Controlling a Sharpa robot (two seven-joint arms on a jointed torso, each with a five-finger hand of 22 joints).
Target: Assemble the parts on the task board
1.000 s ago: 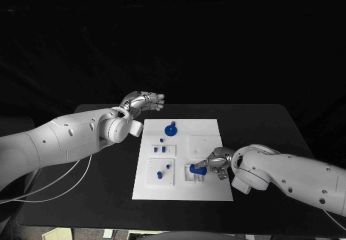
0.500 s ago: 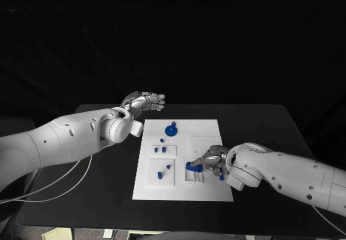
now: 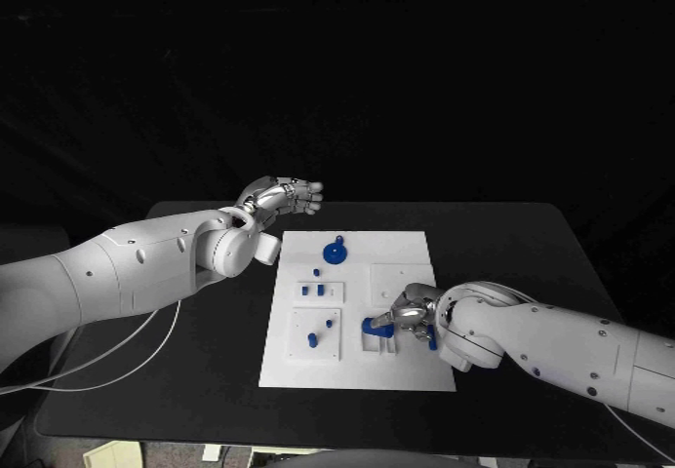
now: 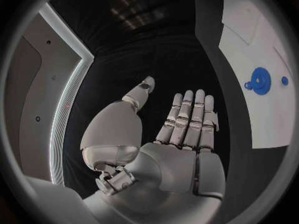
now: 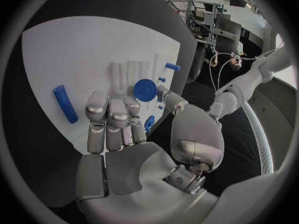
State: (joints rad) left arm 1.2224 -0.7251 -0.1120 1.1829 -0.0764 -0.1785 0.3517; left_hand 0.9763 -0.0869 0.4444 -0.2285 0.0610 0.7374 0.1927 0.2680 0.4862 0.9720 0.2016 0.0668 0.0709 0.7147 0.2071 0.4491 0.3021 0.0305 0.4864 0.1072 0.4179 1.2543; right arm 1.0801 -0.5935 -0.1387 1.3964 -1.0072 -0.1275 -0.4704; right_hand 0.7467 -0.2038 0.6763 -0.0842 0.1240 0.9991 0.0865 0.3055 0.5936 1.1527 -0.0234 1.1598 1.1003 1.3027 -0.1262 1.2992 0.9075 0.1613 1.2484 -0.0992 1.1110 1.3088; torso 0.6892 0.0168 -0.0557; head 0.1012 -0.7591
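A black table (image 3: pixel 506 253) stands against a dark backdrop; pale cables (image 3: pixel 105 366) trail over its left side.

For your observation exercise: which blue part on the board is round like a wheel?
The blue disc at the task board's far end, near the left hand; the others are small pegs or blocks.

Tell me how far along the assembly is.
Roughly midway, I'd judge. Looks done: the blue gear and small blue pegs sit on the task board. In hand: the right robot hand is at a blue disc by the slotted fixture; grip unclear. Left: a blue rod lies loose. The left robot hand hovers open.
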